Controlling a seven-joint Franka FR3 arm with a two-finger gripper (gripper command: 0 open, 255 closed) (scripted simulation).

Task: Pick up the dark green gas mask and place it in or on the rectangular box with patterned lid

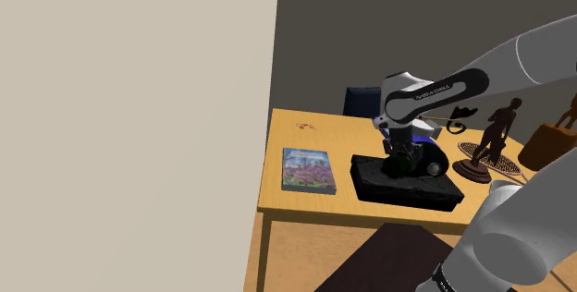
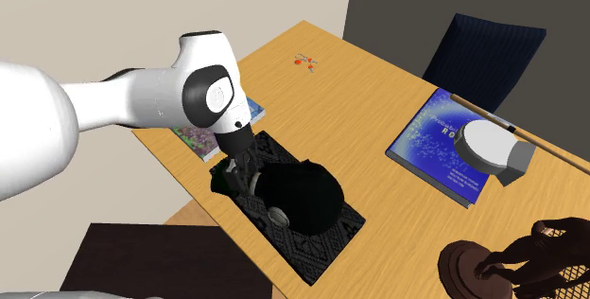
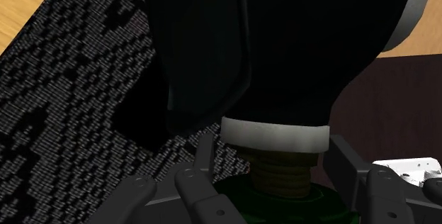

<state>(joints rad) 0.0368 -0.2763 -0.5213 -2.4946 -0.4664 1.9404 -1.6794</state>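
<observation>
Books are lying on the wooden table [image 2: 378, 89] on either side of the black patterned box [image 2: 326, 245]: a flowered book [image 1: 308, 168] near it and a blue book [image 2: 437, 141] well apart, bearing a white object [image 2: 492, 146]. A brown figurine [image 1: 490, 138] is standing nearby. The dark gas mask [image 2: 298, 198] is resting on the box lid, and the gripper [image 3: 273, 155] is clasping its ribbed neck between its fingers [image 3: 204, 155].

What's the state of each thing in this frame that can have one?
patterned box: lid closed.
gas mask: sitting on the box lid, clasped at its filter.
gripper: shut on the gas mask.
flowered book: closed, lying flat.
blue book: closed, lying flat.
figurine: upright on its base.
</observation>
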